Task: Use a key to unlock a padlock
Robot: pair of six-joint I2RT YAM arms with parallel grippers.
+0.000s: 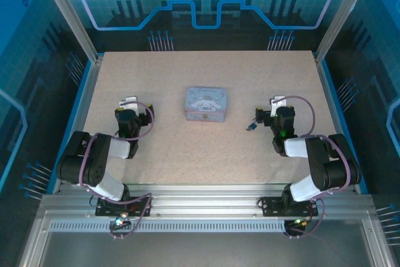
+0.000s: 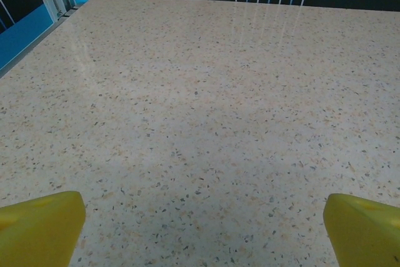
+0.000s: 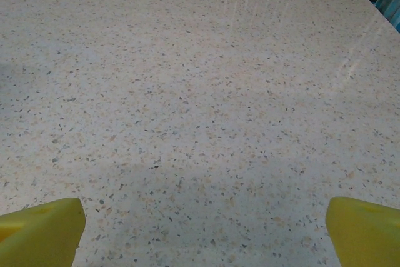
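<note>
At the near edge both arms sat folded. The left gripper (image 2: 200, 232) and right gripper (image 3: 203, 232) each showed blunt, matte yellow fingertips (image 2: 40, 226) spread wide apart over the glossy, speckled, stone-like table (image 1: 187, 154), gripping nothing. Just left of the right wrist lay a tiny dark object, apparently the padlock (image 1: 249, 127), too small to tell its shape. Farther back, at mid-table, sat a pale blue rectangular tin (image 1: 206, 104) with rounded corners and a cartoon-printed lid.
</note>
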